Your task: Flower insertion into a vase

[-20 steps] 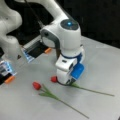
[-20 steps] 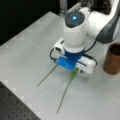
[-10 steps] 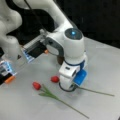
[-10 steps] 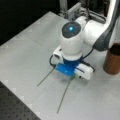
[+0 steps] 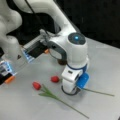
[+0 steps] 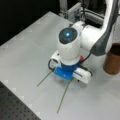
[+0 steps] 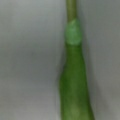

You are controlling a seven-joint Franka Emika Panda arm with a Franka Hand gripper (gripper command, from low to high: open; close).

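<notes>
Two red tulips lie on the grey table. One tulip (image 5: pixel 36 85) has leaves and a long stem running toward a front view's bottom right. The other tulip's red head (image 5: pixel 55 79) lies beside my gripper (image 5: pixel 70 90), and its stem (image 5: pixel 100 92) passes under the gripper. My gripper is down at the table over this stem, and the hand hides its fingers. The wrist view is filled by a green stem (image 7: pixel 73 75) seen very close. The dark-brown vase (image 6: pixel 113 60) stands upright at a front view's right, apart from the gripper. Two stem ends (image 6: pixel 63 96) stick out below the hand.
Blue-lit equipment (image 5: pixel 7 68) and an orange part (image 5: pixel 10 79) sit at a front view's left edge. A metal frame (image 6: pixel 75 11) stands at the table's far side. A dark perforated board (image 6: pixel 15 107) borders the table at a front view's bottom left.
The arm has come down onto the stem of the tulip nearer the vase. Tulips and vase have not moved.
</notes>
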